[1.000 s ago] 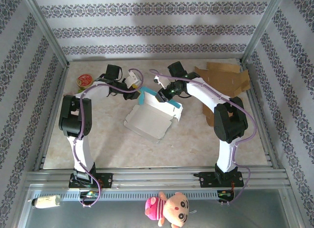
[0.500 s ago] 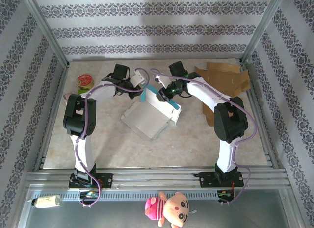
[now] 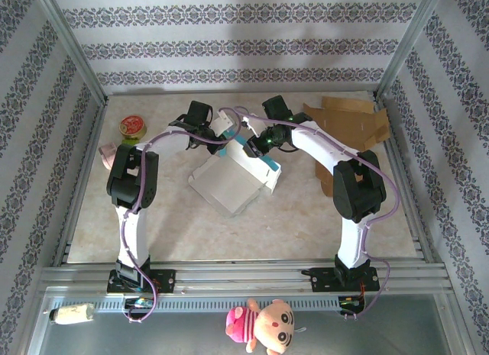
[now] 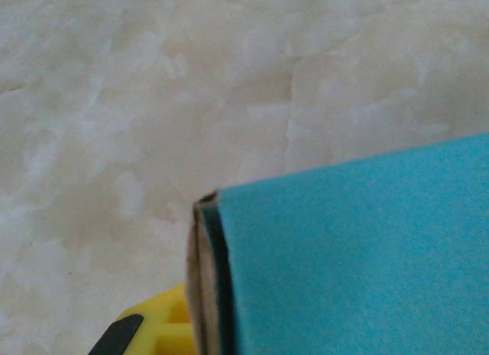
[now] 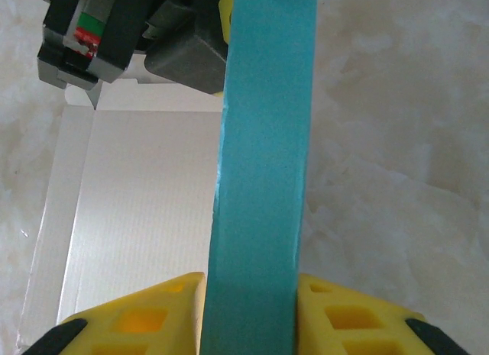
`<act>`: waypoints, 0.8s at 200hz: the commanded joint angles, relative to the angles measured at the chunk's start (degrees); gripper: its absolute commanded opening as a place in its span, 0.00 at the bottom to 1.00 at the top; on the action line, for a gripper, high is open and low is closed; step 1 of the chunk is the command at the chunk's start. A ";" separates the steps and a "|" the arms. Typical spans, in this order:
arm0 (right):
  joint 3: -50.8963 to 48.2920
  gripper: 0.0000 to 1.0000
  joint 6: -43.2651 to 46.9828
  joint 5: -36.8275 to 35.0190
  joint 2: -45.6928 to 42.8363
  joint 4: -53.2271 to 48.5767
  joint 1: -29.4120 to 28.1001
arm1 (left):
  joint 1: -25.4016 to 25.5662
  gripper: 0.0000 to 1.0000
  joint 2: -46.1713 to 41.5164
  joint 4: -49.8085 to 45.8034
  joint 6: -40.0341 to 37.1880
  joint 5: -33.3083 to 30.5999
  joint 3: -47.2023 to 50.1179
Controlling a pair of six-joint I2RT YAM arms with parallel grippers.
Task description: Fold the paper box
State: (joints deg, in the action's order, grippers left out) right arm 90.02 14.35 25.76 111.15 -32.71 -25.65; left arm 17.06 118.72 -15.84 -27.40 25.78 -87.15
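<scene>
The paper box (image 3: 231,184), white inside and blue outside, lies open in the middle of the table with one blue wall raised at its far edge. My right gripper (image 3: 252,143) is part open around that blue wall (image 5: 263,156), its yellow fingers (image 5: 137,317) on both sides. My left gripper (image 3: 224,133) is at the wall's left end. One yellow finger (image 4: 160,324) touches the flap's cut edge, and the blue flap (image 4: 359,256) hides the other finger. The box's white floor (image 5: 130,210) lies left of the wall.
Flat brown cardboard (image 3: 353,120) lies at the back right, under the right arm. A red-topped tin (image 3: 132,126) and a pink object (image 3: 107,152) sit at the back left. A plush doll (image 3: 263,324) rests on the front rail.
My left gripper has moved right, from beside the box onto the blue wall's left end. The box has shifted slightly left. The right gripper has stayed almost in place.
</scene>
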 commanded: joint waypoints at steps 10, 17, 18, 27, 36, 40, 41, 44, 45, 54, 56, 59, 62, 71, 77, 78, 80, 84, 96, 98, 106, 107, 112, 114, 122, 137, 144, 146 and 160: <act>-0.72 0.33 -0.15 1.46 -0.41 0.89 -1.08 | 1.29 0.00 1.32 -1.18 0.83 -3.61 -0.80; -0.72 0.33 -0.11 1.44 -0.50 0.87 -1.07 | 1.39 0.00 1.27 -1.17 0.76 -3.62 -0.65; -0.72 0.33 -0.11 1.44 -0.50 0.88 -1.07 | 1.35 0.00 1.26 -1.19 0.72 -3.54 -0.61; -0.80 0.33 -0.02 1.44 -0.59 0.85 -1.07 | 1.46 0.07 1.17 -1.14 0.51 -3.36 -0.41; -0.81 0.33 0.06 1.40 -0.68 0.86 -1.07 | 1.42 0.14 0.82 -1.00 0.41 -3.15 -0.17; -0.81 0.33 0.11 1.32 -0.76 0.81 -1.07 | 1.40 0.14 0.67 -0.81 0.39 -3.03 0.09; -0.81 0.33 0.18 1.31 -0.76 0.81 -1.07 | 1.44 0.15 0.66 -0.71 0.40 -3.02 0.16; -0.81 0.33 0.16 1.31 -0.84 0.80 -1.07 | 1.47 0.14 0.56 -0.55 0.41 -3.04 0.30; -0.85 0.33 0.11 1.31 -0.85 0.80 -1.07 | 1.48 0.14 0.51 -0.53 0.41 -3.03 0.40; -0.90 0.33 0.20 1.31 -0.95 0.82 -1.07 | 1.46 0.11 0.23 -0.07 0.46 -3.12 0.88; -0.92 0.33 0.21 1.31 -0.94 0.81 -1.07 | 1.48 0.09 0.21 0.06 0.45 -3.11 1.01; -0.91 0.33 0.20 1.37 -0.96 0.81 -1.07 | 1.44 0.04 0.12 0.16 0.46 -3.11 1.20; -0.90 0.33 0.12 1.38 -0.95 0.80 -1.07 | 1.44 0.00 0.08 0.25 0.50 -3.12 1.26; -0.98 0.33 0.09 1.40 -1.05 0.80 -1.07 | 1.48 0.00 -0.43 0.95 0.33 -2.85 1.92; -0.99 0.33 0.11 1.31 -1.11 0.80 -1.15 | 1.49 0.00 -0.90 1.45 0.33 -2.45 2.65; -0.99 0.33 0.13 1.31 -1.16 0.80 -1.16 | 1.44 0.00 -1.01 1.66 0.33 -2.38 2.76; -1.03 0.33 0.15 1.31 -1.15 0.80 -1.09 | 1.41 0.00 -1.25 2.01 0.33 -2.24 2.95; -1.06 0.33 0.17 1.31 -1.18 0.80 -1.07 | 1.44 0.00 -1.85 2.72 0.41 -1.92 3.57; -1.07 0.33 0.20 1.24 -1.33 0.79 -1.08 | 1.43 0.00 -3.77 5.32 1.44 -0.32 5.82; -1.07 0.33 0.16 1.23 -1.37 0.80 -1.11 | 1.41 0.00 -4.02 5.89 1.57 -0.01 6.29; -1.07 0.33 0.24 1.22 -1.52 0.80 -1.07 | 1.44 0.13 -5.40 7.48 2.30 1.07 7.61; -1.03 0.33 0.24 1.22 -1.49 0.80 -1.07 | 1.46 0.16 -5.59 7.70 2.41 1.22 7.70; -0.99 0.33 0.28 1.06 -1.59 0.76 -1.07 | 1.43 0.25 -6.35 8.45 2.84 1.64 8.38; -1.03 0.33 0.32 1.05 -1.56 0.73 -1.11 | 1.38 0.26 -6.69 8.72 2.98 1.79 8.68; -0.98 0.33 0.31 1.06 -1.64 0.73 -1.07 | 1.41 0.29 -7.76 9.66 3.60 2.17 9.48; -0.97 0.33 0.35 0.96 -1.74 0.59 -1.07 | 1.31 0.31 -9.48 10.03 3.94 2.00 10.25; -0.92 0.33 0.41 1.00 -1.73 0.47 -1.10 | 1.30 0.31 -10.15 9.80 4.02 1.78 10.52; -0.90 0.33 0.39 0.99 -1.80 0.48 -1.12 | 1.31 0.31 -10.39 9.71 4.02 1.68 10.62; -1.07 0.33 0.37 0.96 -1.97 0.51 -1.07 | 0.91 0.31 -11.66 8.79 4.15 1.08 10.95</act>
State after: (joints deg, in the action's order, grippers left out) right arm 89.69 13.87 25.63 111.02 -32.32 -26.13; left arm 17.63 111.61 -9.47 -24.64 25.23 -76.71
